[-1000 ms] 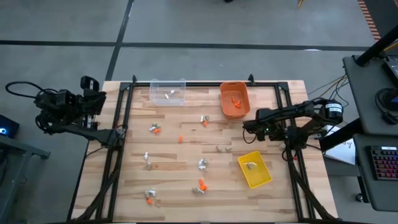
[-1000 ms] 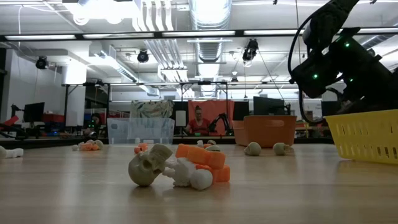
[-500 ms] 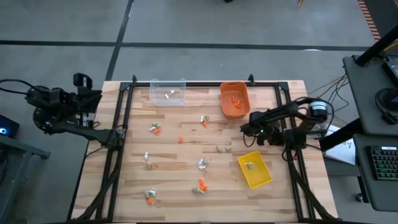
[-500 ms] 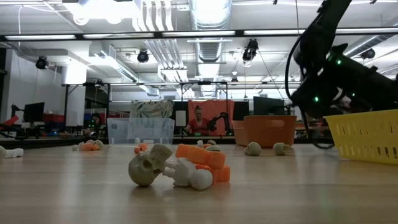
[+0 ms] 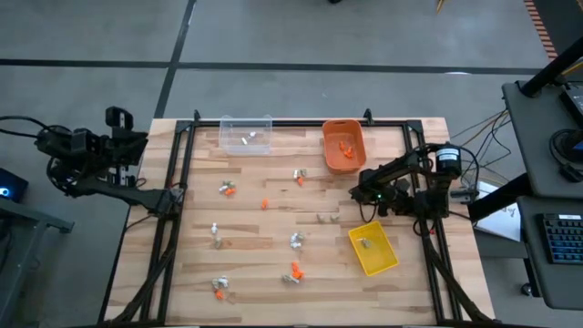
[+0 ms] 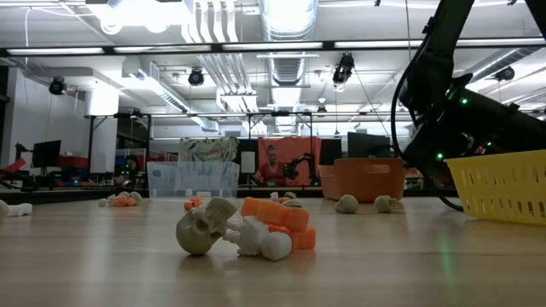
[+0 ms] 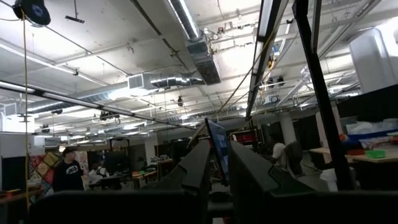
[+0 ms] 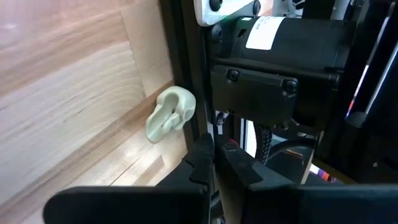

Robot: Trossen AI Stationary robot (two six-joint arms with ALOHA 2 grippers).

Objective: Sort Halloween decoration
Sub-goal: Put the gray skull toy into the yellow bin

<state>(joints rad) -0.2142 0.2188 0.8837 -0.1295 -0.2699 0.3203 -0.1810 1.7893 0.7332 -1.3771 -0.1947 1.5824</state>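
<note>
Since a second ago the right arm has turned its gripper and dipped it slightly at the table's right edge, and the left arm has drawn a little farther off the left side. From above, the right gripper (image 5: 357,193) hangs over the boards between the orange bin (image 5: 343,146) and the yellow bin (image 5: 373,247), fingers pressed together on nothing; the left gripper (image 5: 117,117) waits beyond the table's left edge. The trinkets (image 5: 293,271) lie scattered over the table's left and middle, well apart from the left gripper, with a few in the clear bin (image 5: 246,134), the orange bin and the yellow one. In the low view, a skull (image 6: 201,228) and orange and white pieces sit heaped in front, the right arm dark above the yellow bin. The left wrist view shows only the room and narrowly parted fingers (image 7: 194,168). The right wrist view shows closed fingers (image 8: 202,163) just beside a pale skull-like piece (image 8: 170,112), possibly touching the frame rail.
</note>
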